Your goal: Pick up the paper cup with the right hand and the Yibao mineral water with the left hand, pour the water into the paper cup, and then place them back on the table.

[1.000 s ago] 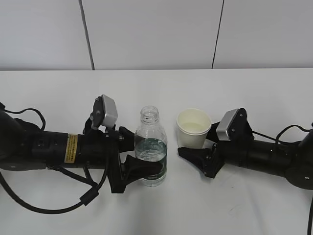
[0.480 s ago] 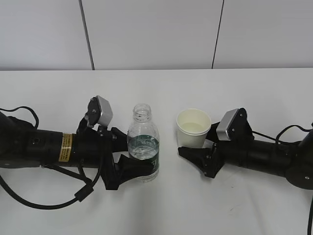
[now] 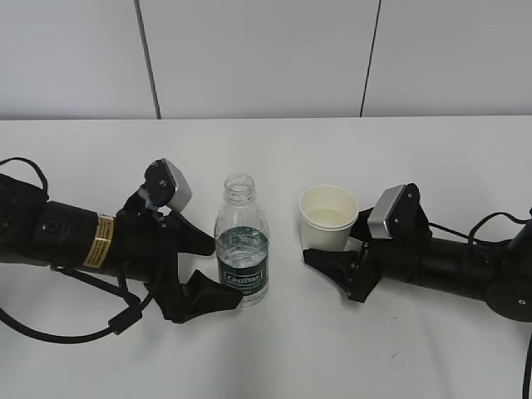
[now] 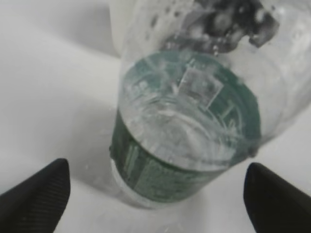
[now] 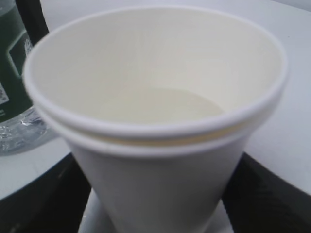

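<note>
The Yibao mineral water (image 3: 242, 253), a clear bottle with a green label and no cap, stands upright on the white table (image 3: 274, 158), part full. My left gripper (image 3: 219, 270) is open just left of it, and its fingers (image 3: 199, 298) are clear of the bottle. In the left wrist view the bottle (image 4: 187, 145) stands between the spread fingertips (image 4: 34, 194). The paper cup (image 3: 329, 218) stands on the table with a little water (image 5: 155, 104) inside. My right gripper (image 3: 331, 256) is open around the cup's lower part (image 5: 155, 189).
The two arms lie low over the table, the left one with loops of black cable (image 3: 125, 320) in front. A pale panelled wall (image 3: 266, 58) stands behind the table's far edge.
The left gripper carried the bottle a little left, let go of it and drew back to the left with its jaws open. The right arm and cup have not moved.
</note>
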`<state>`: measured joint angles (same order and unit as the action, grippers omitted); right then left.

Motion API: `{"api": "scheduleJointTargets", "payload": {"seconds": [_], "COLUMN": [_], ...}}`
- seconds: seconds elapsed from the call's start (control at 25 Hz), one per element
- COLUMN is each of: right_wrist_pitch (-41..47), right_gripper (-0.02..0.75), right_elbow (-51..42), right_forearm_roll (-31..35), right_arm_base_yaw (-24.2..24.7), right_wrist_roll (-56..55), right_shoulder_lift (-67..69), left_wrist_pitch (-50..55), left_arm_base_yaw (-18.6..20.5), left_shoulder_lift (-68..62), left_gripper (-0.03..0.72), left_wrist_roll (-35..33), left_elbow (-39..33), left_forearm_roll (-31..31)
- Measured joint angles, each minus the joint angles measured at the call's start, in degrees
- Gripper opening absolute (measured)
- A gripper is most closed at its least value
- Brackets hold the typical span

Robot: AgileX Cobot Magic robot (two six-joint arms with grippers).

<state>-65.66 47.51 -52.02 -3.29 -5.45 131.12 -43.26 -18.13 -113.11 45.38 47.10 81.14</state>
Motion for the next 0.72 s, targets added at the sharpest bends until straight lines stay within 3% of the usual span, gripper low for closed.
{"api": "scheduleJointTargets", "payload": {"seconds": [0.28,0.44,0.72], "right_wrist_pitch": [-0.2,0.6,4.1], "right_gripper": [0.611,0.609,0.605], "right_elbow": [-2.0,-3.4,-4.9], "right_forearm_roll": [0.0,0.5,0.9], "right_arm_base_yaw": [0.0,0.0,1.8], "right_wrist_roll": [0.0,0.0,0.0], "right_shoulder_lift": [-0.3,-2.6,-4.1], "left_wrist_pitch": [6.4,10.8,14.7], "left_arm_base_yaw": [0.0,0.0,0.0], "left_shoulder_lift": [2.1,2.2,2.7], "left_gripper": [0.654,0.645,0.634], "left_wrist_roll": [5.7,11.9,13.5], "left_elbow": [0.0,0.0,0.1], "left_forearm_roll": [5.3,11.5,12.5]}}
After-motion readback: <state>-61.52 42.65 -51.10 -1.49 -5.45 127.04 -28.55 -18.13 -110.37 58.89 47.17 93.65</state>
